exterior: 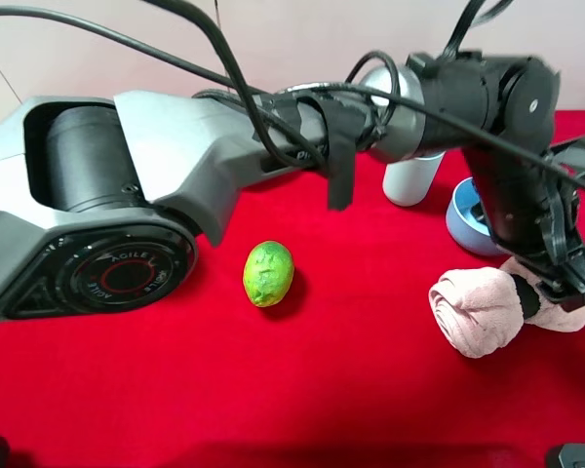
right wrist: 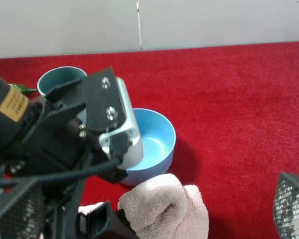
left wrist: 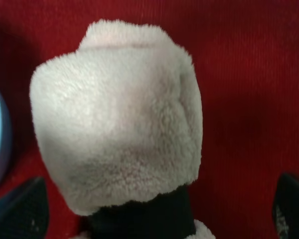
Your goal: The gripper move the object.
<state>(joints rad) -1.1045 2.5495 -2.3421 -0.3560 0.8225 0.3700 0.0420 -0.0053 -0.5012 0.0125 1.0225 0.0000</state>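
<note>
The pale pink rolled towel point(exterior: 478, 307) lies on the red cloth at the right, cinched by a dark band point(left wrist: 144, 214). My left arm reaches across the table. Its black gripper point(exterior: 558, 278) hangs over the towel's banded middle. In the left wrist view the towel point(left wrist: 117, 119) fills the frame, and the left gripper point(left wrist: 158, 211) is open, its fingertips point(left wrist: 22, 209) wide apart on either side of the band. My right gripper point(right wrist: 154, 211) is open and empty, looking down on the towel point(right wrist: 164, 204) and the left arm's wrist point(right wrist: 89, 124).
A green lime point(exterior: 269, 273) lies mid-table. A blue bowl point(exterior: 465, 222) sits just behind the towel, also seen in the right wrist view point(right wrist: 157, 137). A pale cup point(exterior: 409, 177) stands to the left of the bowl. The left arm's big grey body point(exterior: 127, 195) spans the table.
</note>
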